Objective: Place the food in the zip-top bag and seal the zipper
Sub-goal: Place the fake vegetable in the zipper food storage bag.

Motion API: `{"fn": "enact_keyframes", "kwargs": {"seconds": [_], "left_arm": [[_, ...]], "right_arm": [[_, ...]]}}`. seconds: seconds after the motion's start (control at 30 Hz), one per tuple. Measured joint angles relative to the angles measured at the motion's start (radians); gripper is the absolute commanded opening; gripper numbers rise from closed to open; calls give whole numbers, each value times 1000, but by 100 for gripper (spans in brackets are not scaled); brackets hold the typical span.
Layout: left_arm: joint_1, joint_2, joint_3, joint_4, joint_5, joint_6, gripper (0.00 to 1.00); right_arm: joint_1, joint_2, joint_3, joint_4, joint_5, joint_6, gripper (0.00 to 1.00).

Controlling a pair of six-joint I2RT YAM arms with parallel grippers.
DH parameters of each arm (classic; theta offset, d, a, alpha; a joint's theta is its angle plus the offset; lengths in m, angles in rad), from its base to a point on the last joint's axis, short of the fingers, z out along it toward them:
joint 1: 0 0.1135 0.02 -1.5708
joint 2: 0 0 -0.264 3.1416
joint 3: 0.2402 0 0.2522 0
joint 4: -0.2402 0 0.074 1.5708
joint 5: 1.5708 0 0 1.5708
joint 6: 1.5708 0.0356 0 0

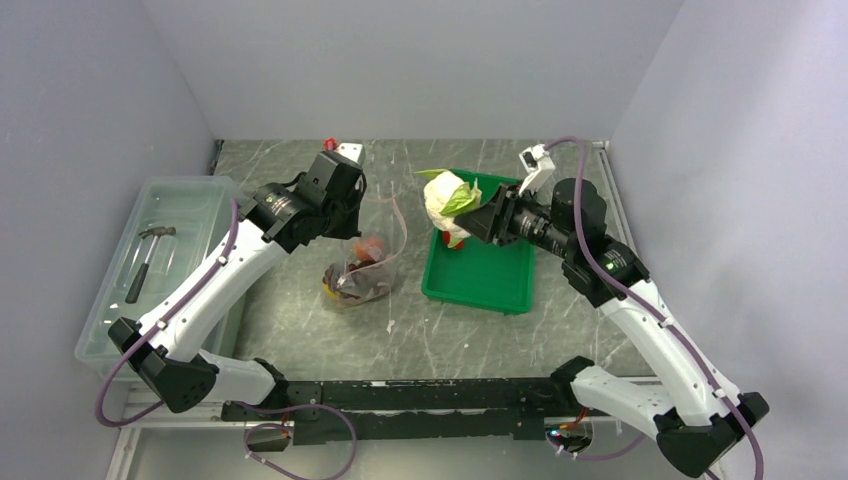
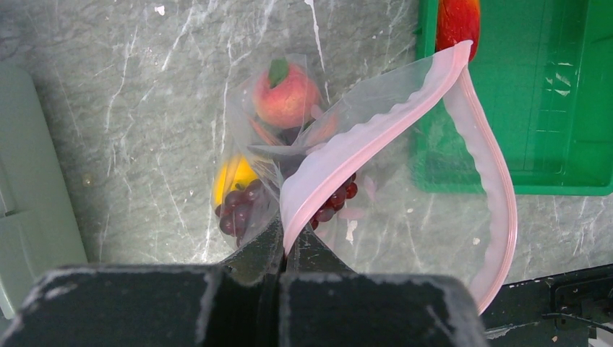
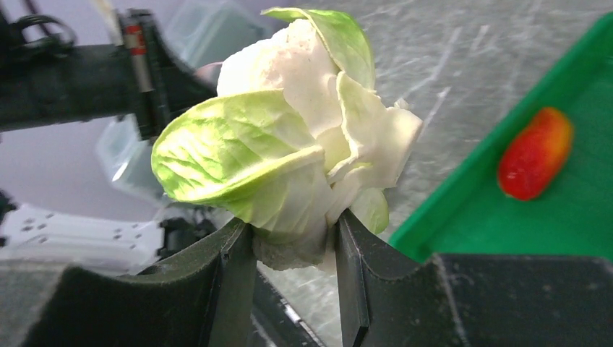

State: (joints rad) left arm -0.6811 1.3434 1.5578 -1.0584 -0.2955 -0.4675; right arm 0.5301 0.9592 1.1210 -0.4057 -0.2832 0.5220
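Pale-green leafy vegetable sits clamped in the right end effector over the green tray. To its left, the left end effector pinches the zipper, holding the zip-top bag agape.

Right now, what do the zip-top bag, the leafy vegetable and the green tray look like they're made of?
Zip-top bag: thin clear plastic film, glossy; it crinkles, and the fruit shows through it.
Leafy vegetable: probably soft plastic or foam, matte; the veins look moulded and the leaves are thick and stiff.
Green tray: likely rigid plastic, smooth with a slight sheen and a moulded rim.
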Motion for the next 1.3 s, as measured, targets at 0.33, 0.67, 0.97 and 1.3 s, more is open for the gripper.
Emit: {"fn": "enact_keyframes", "kwargs": {"seconds": [0.33, 0.67, 0.97, 1.3], "left_arm": [[0, 0, -3, 8, 8, -2, 0], [0, -5, -15, 23, 14, -19, 0], [0, -12, -16, 25, 29, -27, 0], [0, -21, -16, 25, 36, -27, 1]], "right_arm": [[123, 21, 4, 105, -89, 158, 26], [226, 72, 8, 195, 23, 330, 22], [293, 129, 7, 258, 151, 459, 21], [386, 193, -32, 296, 258, 533, 20]]}}
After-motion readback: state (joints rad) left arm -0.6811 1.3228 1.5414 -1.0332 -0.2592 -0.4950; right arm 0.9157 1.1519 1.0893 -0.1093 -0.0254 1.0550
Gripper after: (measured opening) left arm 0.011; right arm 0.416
